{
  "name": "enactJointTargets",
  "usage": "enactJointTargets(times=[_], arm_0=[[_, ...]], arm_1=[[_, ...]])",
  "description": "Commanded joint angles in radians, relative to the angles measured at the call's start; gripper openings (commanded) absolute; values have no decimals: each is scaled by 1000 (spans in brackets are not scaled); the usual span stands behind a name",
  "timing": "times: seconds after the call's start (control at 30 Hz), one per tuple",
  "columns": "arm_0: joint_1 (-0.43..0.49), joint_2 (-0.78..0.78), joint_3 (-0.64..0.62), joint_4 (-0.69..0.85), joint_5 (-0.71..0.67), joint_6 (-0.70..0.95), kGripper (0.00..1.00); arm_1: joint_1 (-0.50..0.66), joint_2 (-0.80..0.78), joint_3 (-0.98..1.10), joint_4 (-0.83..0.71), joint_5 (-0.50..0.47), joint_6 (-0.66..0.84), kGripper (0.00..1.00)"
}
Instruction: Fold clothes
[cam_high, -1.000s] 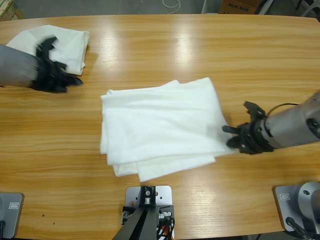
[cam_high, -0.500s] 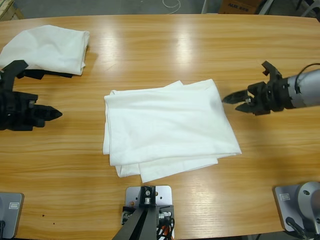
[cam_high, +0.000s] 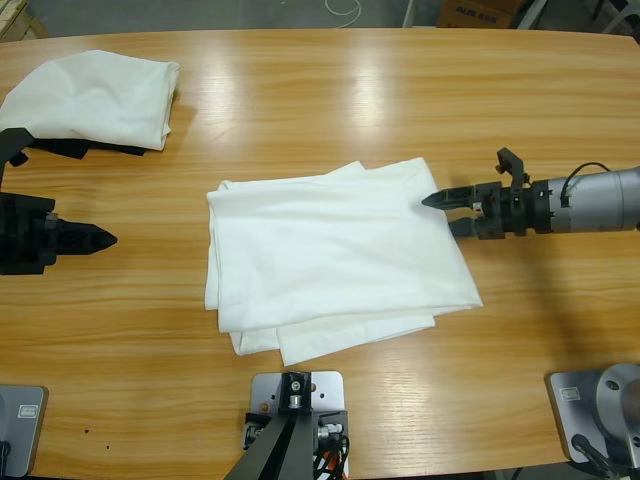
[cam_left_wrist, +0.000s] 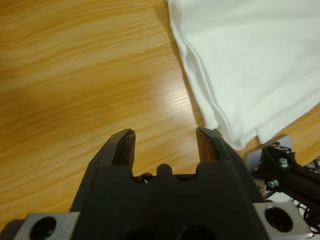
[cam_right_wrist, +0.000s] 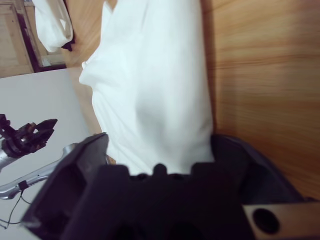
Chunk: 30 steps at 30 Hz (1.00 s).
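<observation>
Right gripper (cam_high: 447, 212) gaping empty at 3 o'clock edge of folded shirt (cam_high: 330, 255); left gripper (cam_left_wrist: 165, 145) open, empty. Risking pinching top layer only, unfolding stack.

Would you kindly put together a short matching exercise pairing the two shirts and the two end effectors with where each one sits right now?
Things:
1. folded shirt
2. bundled shirt
3. left end effector
4. right end effector

Places or states:
A. at the folded shirt's upper right corner, jaws open
B. far left corner of the table
C. middle of the table
D. over bare wood, left of the folded shirt, apart from it, jaws open

Pairs: 1-C, 2-B, 3-D, 4-A
</observation>
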Motion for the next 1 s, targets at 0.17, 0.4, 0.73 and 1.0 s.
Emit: enactJointTargets(times=[0.17, 0.4, 0.73, 1.0], arm_0=[[-8, -23, 39, 20, -15, -10, 476], [-8, -19, 53, 16, -13, -10, 499], [-8, -21, 70, 13, -10, -12, 499], [-8, -21, 86, -1, -9, -21, 499]], arm_1=[[116, 119, 48, -20, -28, 9, 720], [193, 129, 46, -18, -63, 11, 466], [235, 181, 41, -4, -78, -63, 0], [221, -54, 3, 278, -256, -88, 0]])
